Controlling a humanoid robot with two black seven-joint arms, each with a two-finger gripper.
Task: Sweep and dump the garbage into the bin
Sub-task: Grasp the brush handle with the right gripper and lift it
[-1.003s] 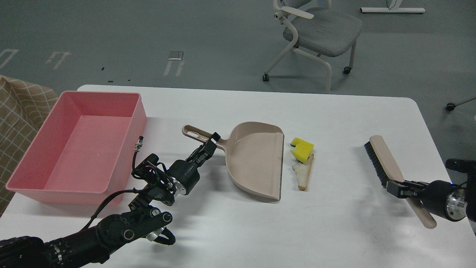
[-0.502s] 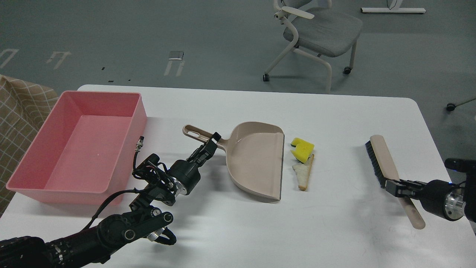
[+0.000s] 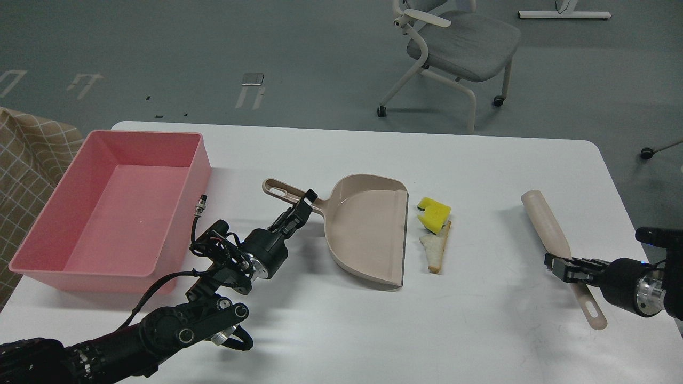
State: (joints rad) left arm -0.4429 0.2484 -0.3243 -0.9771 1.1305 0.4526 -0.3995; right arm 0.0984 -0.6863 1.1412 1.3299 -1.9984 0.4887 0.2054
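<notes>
The garbage lies mid-table: a yellow notched sponge block (image 3: 434,214) and, touching it in front, a triangular bread slice (image 3: 436,247). Just left of them a beige dustpan (image 3: 368,229) has its open lip turned toward them. My left gripper (image 3: 302,205) is shut on the dustpan's handle. At the right, my right gripper (image 3: 560,265) is shut on the handle of a beige brush (image 3: 547,229); the brush is rolled so its bristles are hidden. The pink bin (image 3: 48,269) stands empty at the table's left.
The white table (image 3: 480,325) has bare surface in front and between bread and brush. A grey office chair (image 3: 453,48) stands on the floor beyond the far edge. A checked cloth (image 3: 26,160) hangs left of the bin.
The right gripper has rolled the brush about its handle: the black bristles seen earlier have turned out of sight, and the gripper has shifted slightly left. The left arm, dustpan and garbage have stayed put.
</notes>
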